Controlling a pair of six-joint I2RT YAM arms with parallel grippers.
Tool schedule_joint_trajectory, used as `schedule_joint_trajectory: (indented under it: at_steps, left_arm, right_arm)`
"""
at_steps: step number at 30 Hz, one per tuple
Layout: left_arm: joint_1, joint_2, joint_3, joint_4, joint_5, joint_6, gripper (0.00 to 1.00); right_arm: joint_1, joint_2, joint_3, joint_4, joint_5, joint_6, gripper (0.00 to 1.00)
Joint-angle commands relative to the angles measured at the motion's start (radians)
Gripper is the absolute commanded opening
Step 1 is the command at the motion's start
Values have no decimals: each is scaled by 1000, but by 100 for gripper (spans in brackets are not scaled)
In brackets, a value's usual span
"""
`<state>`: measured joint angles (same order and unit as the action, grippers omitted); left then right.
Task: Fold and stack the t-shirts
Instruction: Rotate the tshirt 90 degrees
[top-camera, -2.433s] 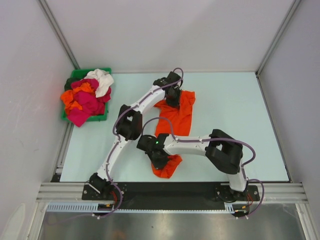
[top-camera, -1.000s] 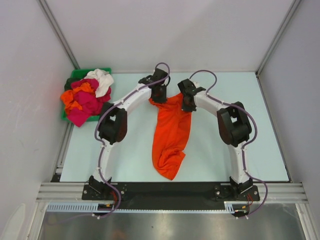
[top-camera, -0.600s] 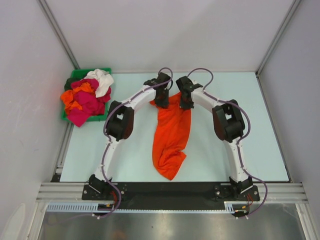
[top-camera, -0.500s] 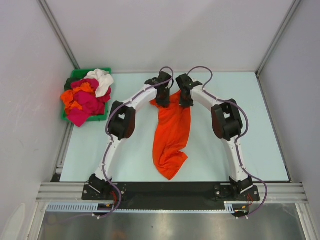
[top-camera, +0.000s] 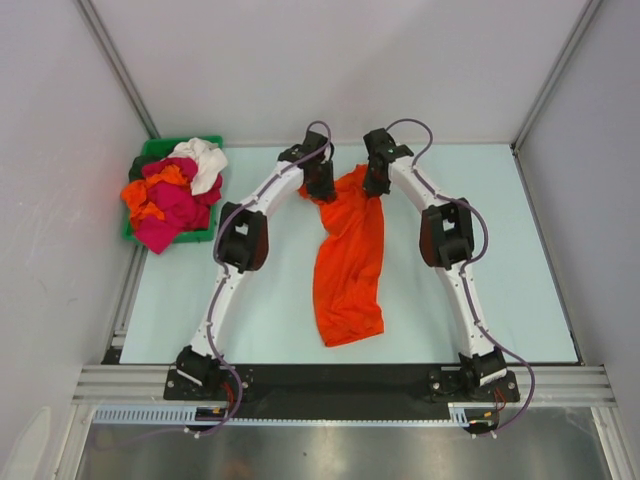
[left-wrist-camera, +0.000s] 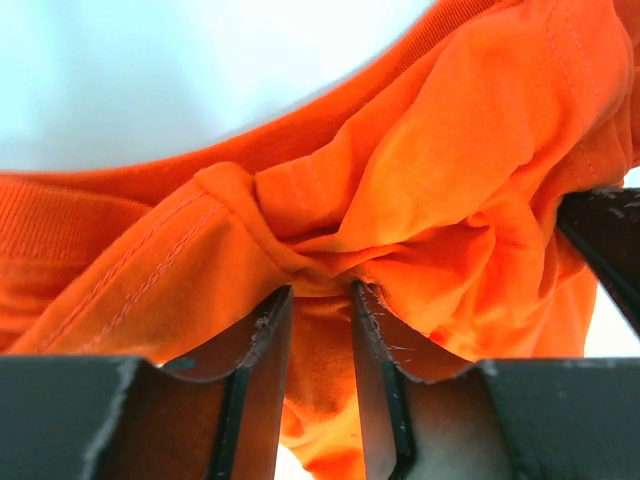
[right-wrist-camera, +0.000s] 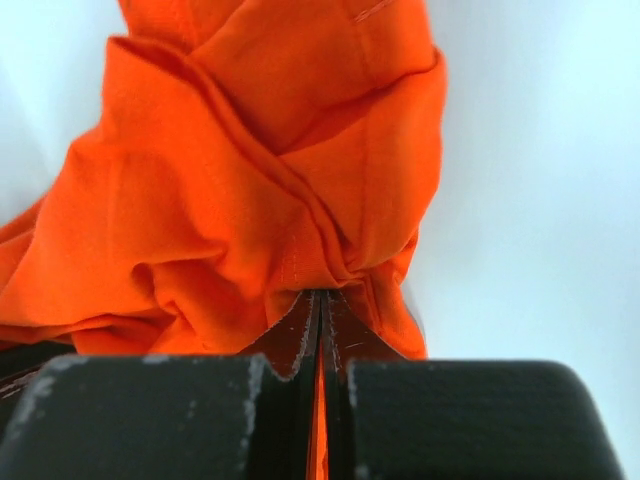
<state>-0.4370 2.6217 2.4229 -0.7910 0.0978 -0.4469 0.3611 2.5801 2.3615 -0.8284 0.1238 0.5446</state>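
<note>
No text, label, brand name, number or sign can be read in any of the views.

A bright orange cloth t-shirt (top-camera: 348, 270) stretches down the middle of the pale table (top-camera: 510, 270), with the white left arm (top-camera: 240, 235) and white right arm (top-camera: 445, 235) arching on either side. Bare surface lies outside each arm. A heaped green plastic bin (top-camera: 150, 149) blocks the far-left corner.
</note>
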Motion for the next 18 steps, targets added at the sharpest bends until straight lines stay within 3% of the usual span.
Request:
schedule_joint_trajectory:
  at_steps: [1,9,13,18]
  left_arm:
    - [37,34,62,30,34,-12,37]
    - [69,12,99,65,45,10,45]
    - [69,-75,94,70,2,23,50]
    - [57,-218,29,62,-47,33,52]
  right_arm:
    - [-48,123,80,11,1,-15,2]
    - [-41,109,46,128,-18,-35,11]
    - [-21,-94,-183,282,26,-37,27]
    - [24,-250,-252,299,114,-35,34]
